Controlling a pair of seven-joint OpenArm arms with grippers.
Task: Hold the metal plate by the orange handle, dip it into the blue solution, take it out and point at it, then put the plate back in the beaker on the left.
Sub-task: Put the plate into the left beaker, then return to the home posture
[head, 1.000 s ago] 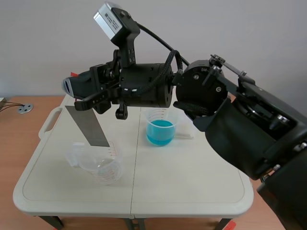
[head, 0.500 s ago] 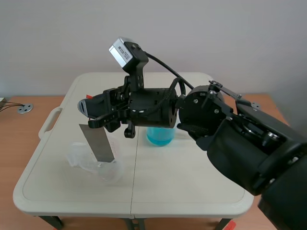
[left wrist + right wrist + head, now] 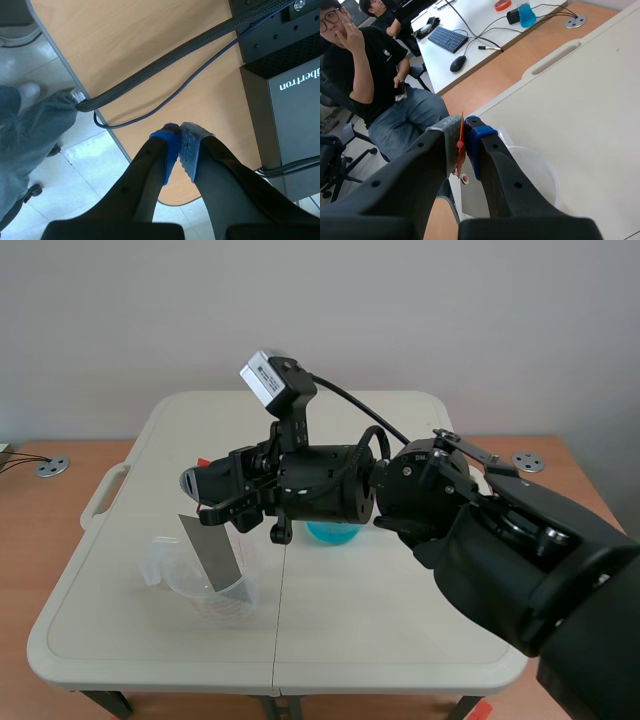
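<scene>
1. The left gripper [image 3: 180,145] is clenched on nothing, its blue dotted pads [image 3: 171,150] pressed together. It hangs off the counter, over a wooden desk edge with braided cables [image 3: 165,65] and a black box [image 3: 295,100].
2. A round beaker [image 3: 205,590] of clear plastic stands near the counter's [image 3: 400,620] left edge, toward the near-left corner.
3. The metal plate [image 3: 210,552] is a thin, flat, dull-grey strip. It is tilted, with its lower end down inside the beaker.
4. The right gripper [image 3: 205,502] is just above the beaker, grasping the plate's thin orange handle [image 3: 460,145] between its pads. Its bulky black arm crosses the counter from the right edge.
5. The blue solution [image 3: 328,533] sits in a clear cup near the counter's middle, mostly hidden behind that arm.
6. The right wrist view shows a seated person [image 3: 380,65] beyond the counter.
</scene>
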